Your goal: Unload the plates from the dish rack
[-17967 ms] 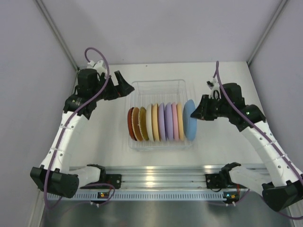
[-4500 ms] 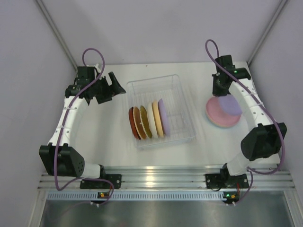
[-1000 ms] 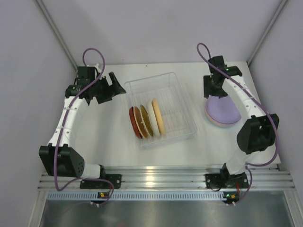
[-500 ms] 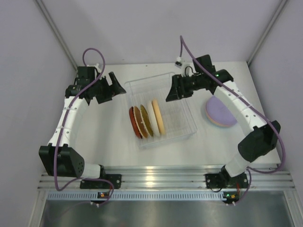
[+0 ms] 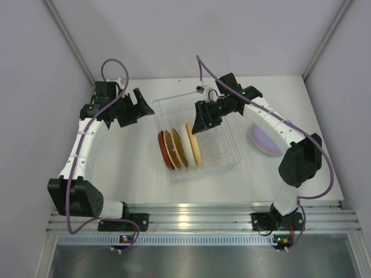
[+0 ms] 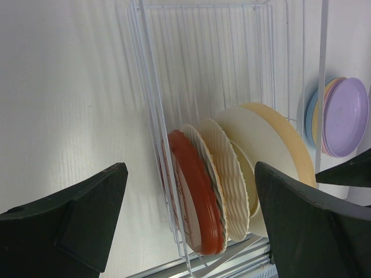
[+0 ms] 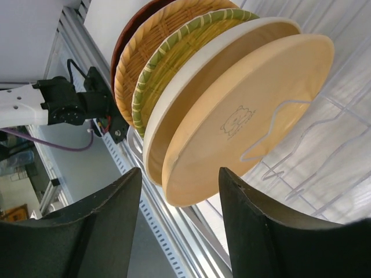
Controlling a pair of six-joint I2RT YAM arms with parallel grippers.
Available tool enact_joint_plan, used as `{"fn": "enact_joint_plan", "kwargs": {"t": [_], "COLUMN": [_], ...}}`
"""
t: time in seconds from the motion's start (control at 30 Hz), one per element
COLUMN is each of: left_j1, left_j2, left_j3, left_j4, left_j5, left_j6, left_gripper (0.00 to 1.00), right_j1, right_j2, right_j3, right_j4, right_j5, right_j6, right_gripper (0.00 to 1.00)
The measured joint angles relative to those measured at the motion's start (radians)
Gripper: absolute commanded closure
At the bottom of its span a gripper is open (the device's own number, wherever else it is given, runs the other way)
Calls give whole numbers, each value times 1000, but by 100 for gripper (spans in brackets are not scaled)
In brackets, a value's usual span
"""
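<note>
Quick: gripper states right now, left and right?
Left gripper: open, holding nothing.
Right gripper: open, nothing gripped, poised at the tan plate.

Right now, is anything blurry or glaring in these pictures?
Top view: glare on the metal rail; the clear dish rack nearly vanishes. Left wrist view: the left claw is dark and soft-edged. Right wrist view: the plates look sharp, the right claw blurred.
</note>
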Motion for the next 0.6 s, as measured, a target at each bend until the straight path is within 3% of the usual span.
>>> {"fn": "enact_joint_plan", "kwargs": {"t": [0.23, 0.33, 0.47, 0.6], "left_j1": [0, 0, 0, 0], "left_j2": [0, 0, 0, 0], "left_j3": [0, 0, 0, 0], "left_j4": [0, 0, 0, 0], "left_j5": [0, -3, -4, -9], "left_j6": [1, 2, 3, 3], "left_gripper": [3, 3, 3, 3], "right_j1": [40, 48, 50, 53], "right_j2": [39, 56, 69, 69], "right_j3": [3, 3, 3, 8], "right_j4": [-13, -14, -16, -38], "right_j5": [2, 2, -17, -41], "right_j6": [-11, -14, -11, 0], "right_gripper": [50, 60, 85, 99]}}
